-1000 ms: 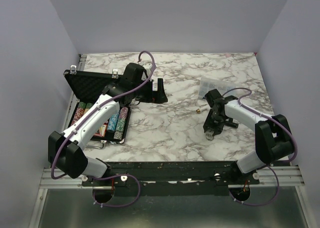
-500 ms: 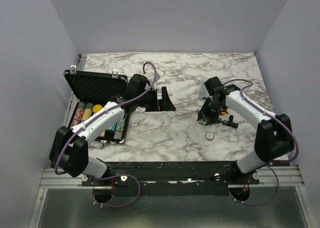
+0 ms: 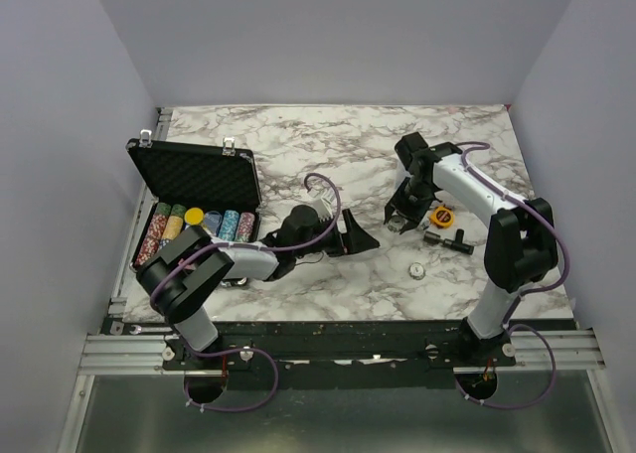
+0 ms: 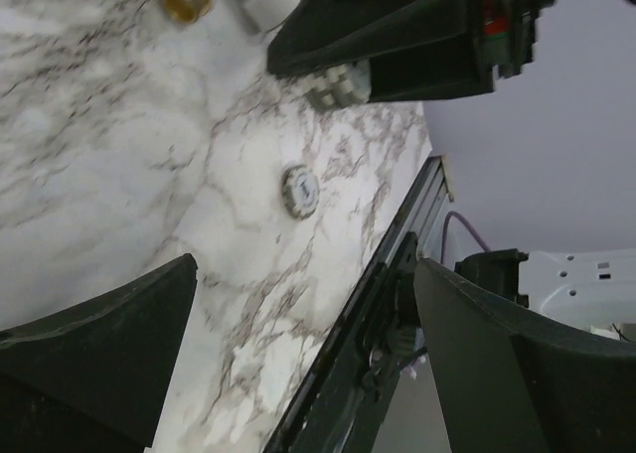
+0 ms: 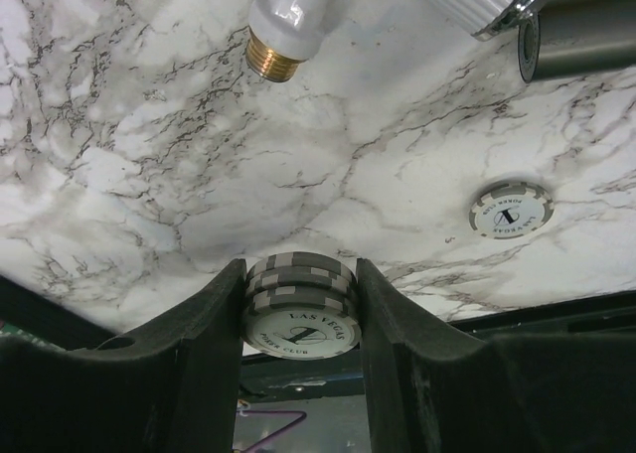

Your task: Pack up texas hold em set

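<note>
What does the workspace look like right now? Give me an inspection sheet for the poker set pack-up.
Surface: marble table, level.
Job's things: black case open, chip rows inside; loose chip on the table; grey chip stack held.
Clutter: orange tape measure, black tools, brass-tipped white tube.
Grippers: left gripper open, empty; right gripper shut on the stack.
Cables: purple cables looped along both arms.
Surroundings: plain walls; nothing else seen.
</note>
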`<state>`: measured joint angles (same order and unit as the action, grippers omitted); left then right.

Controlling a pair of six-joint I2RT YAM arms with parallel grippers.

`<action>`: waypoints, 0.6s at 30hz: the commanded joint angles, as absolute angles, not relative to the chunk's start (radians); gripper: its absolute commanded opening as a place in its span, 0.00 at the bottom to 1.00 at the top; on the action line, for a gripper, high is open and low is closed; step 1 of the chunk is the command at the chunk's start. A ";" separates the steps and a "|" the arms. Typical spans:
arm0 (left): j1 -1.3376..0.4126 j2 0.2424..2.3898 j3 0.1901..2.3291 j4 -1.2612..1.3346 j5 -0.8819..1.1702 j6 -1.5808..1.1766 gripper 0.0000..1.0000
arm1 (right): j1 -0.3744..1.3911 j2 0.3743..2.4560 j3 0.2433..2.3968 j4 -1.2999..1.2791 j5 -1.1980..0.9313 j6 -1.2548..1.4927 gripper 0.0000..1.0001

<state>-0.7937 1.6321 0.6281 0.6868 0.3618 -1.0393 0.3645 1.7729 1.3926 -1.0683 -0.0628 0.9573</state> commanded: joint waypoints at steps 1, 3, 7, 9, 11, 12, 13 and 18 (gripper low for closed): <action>-0.835 1.694 0.662 0.962 0.182 -1.051 0.90 | 0.368 1.787 1.436 -1.128 -0.067 1.015 0.01; -0.837 1.729 0.710 0.932 0.167 -1.055 0.90 | 0.373 1.783 1.435 -1.123 -0.073 1.035 0.01; -0.853 1.788 0.763 0.948 0.142 -1.085 0.85 | 0.379 1.775 1.425 -1.111 -0.071 1.072 0.01; -0.863 1.809 0.794 0.921 0.129 -1.097 0.83 | 0.379 1.771 1.416 -1.100 -0.072 1.081 0.01; -0.866 1.831 0.806 0.938 0.132 -1.124 0.82 | 0.379 1.770 1.409 -1.093 -0.077 1.091 0.01; -0.867 1.843 0.808 0.948 0.132 -1.145 0.81 | 0.379 1.769 1.407 -1.088 -0.082 1.095 0.01; -0.868 1.851 0.813 0.949 0.136 -1.159 0.81 | 0.380 1.770 1.407 -1.082 -0.088 1.100 0.01; -0.873 1.881 0.835 0.952 0.138 -1.181 0.73 | 0.383 1.757 1.395 -1.063 -0.097 1.119 0.01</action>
